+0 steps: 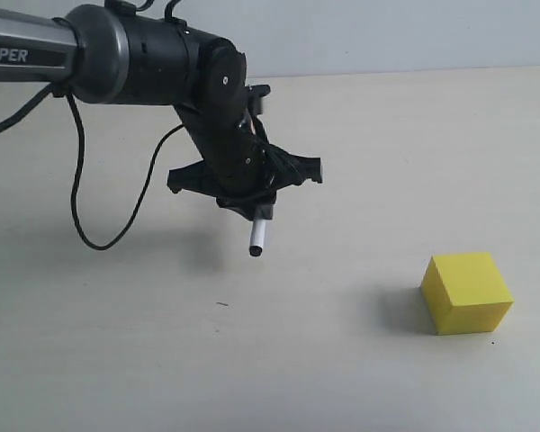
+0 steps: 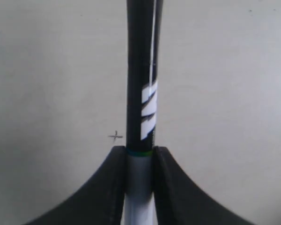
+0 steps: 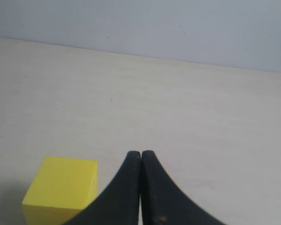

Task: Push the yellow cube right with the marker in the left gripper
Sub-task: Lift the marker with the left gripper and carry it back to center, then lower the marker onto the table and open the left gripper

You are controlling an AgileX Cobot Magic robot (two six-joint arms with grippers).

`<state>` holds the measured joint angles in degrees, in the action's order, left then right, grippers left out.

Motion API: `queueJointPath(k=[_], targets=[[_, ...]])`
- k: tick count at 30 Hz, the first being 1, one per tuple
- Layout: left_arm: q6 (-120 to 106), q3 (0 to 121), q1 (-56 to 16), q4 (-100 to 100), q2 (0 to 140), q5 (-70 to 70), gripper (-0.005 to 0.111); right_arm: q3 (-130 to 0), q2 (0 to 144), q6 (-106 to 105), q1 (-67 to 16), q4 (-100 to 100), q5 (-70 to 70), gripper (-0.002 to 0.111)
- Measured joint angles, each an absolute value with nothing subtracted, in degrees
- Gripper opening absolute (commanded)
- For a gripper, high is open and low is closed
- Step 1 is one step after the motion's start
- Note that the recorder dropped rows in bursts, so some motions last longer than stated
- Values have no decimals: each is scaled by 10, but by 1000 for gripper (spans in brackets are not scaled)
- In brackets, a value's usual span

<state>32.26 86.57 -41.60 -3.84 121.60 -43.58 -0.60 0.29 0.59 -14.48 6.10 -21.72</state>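
slim marker (image 1: 258, 236) & matte yellow cube (image 1: 466, 292)

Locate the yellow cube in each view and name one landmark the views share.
Exterior: yellow cube lower right on the table, apart from the marker.
Left wrist: not in it; just the marker in the left gripper.
Right wrist: yellow cube close beside the shut right gripper.
Shared landmark: the pale table, in all three.

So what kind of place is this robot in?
Probably a robot lab or test bench. There is a bare pale tabletop, a plain grey wall behind it, and one yellow cube set out apart from the left pincer, which holds a marker.
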Motion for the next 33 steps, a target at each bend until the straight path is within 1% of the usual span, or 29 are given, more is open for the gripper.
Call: queueJointPath(k=[6,16,17,18,19,20,21,22,23,24,25,27,28,33], targets=[[345,866,-410,-38,1249,-419,0,-6,3,6,-145,61,-217,0],[347,866,-409,-37,1265,-413,1,-6,3,4,-145,61,-217,0],[347,866,-409,-37,1265,-412,3,-6,3,4,-145,61,-217,0],[347,866,-409,-37,1265,-412,10,-6,3,4,-145,61,-217,0],[347,866,-409,-37,1265,-412,19,-6,3,4,-145,61,-217,0],[347,866,-409,-37,1265,-412,25,-6,3,4,-145,61,-217,0],[347,866,-409,-37,1265,-412,36,-6,3,4,-145,61,-217,0],[347,866,-409,-37,1266,-412,41,-6,3,4,-145,61,-217,0],[347,866,-409,-37,1268,-411,51,-6,3,4,-145,61,-217,0],[347,867,-409,-37,1268,-411,54,-6,3,4,-145,61,-217,0],[347,868,-409,-37,1268,-411,61,-6,3,4,-145,61,-217,0],[341,868,-409,-37,1268,-407,67,-6,3,4,-145,61,-217,0],[331,868,-409,-37,1266,-406,68,-6,3,4,-145,61,-217,0],[268,868,-409,-37,1224,-406,66,-6,3,4,-145,61,-217,0]])
